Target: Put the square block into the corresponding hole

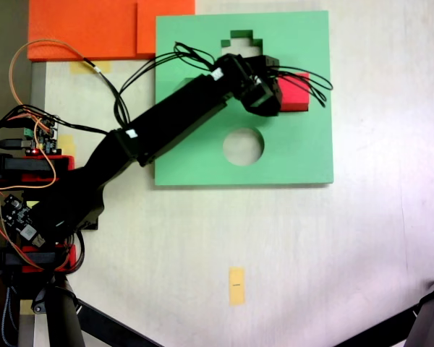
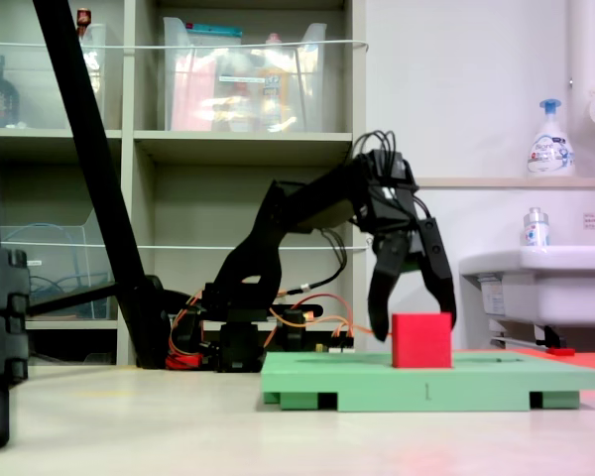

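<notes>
Pale table (image 1: 311, 253), shelves behind. The hand (image 2: 413, 322) hangs spread beside the square block (image 2: 421, 340), which sits on the green board (image 2: 407, 382). I'd lift only after a square, even squeeze.

Top-down fixed view: foam board (image 1: 304, 155) lies on the table (image 1: 289, 246), right of the arm base (image 1: 36, 210). Two foam slabs (image 1: 94, 29) sit at the far left, touching the board's far-left corner. On the board: cross-shaped cutout (image 1: 240, 40) at the far edge, round cutout (image 1: 244, 146) nearer. Square block (image 1: 295, 92) rests toward the board's right, between the two cutouts in depth. Side fixed view: block (image 2: 421, 340) stands on the board (image 2: 416, 382), gripper (image 2: 413, 325) just behind it. Tape strip (image 1: 236, 285) lies well nearer than the board.
</notes>
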Tool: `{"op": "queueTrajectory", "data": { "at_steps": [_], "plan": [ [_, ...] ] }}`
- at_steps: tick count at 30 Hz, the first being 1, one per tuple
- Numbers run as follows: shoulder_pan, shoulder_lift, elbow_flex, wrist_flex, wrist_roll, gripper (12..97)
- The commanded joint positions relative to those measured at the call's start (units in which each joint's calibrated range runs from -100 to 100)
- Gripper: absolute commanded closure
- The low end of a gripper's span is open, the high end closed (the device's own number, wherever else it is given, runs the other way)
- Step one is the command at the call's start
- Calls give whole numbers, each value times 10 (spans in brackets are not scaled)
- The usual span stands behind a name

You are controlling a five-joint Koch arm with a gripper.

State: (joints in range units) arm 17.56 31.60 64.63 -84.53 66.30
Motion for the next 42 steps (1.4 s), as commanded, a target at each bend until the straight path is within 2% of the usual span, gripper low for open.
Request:
{"op": "queueTrajectory", "data": {
  "at_steps": [1, 3, 6, 9, 10, 11, 16, 23, 28, 31, 34, 36, 37, 40, 42],
  "plan": [
    [0, -7, 48, 23, 1, 607],
    [0, -30, 48, 10, 1, 534],
    [0, -91, 48, -57, 0, 497],
    [0, -146, 48, -83, -5, 359],
    [0, -171, 48, -95, -14, 286],
    [-1, -192, 48, -105, -22, 264],
    [-16, -303, 47, -155, -69, 264],
    [-56, -514, 47, -155, -200, 264],
    [-117, -608, 39, -155, -352, 265],
    [-157, -629, 39, -155, -385, 327],
    [-172, -653, 2, -155, -411, 332],
    [-187, -757, -155, -155, -423, 332],
    [-191, -841, -273, -88, -428, 335],
    [-191, -1109, -631, 209, -434, 453],
    [-189, -1260, -854, 392, -463, 486]
  ]
}}
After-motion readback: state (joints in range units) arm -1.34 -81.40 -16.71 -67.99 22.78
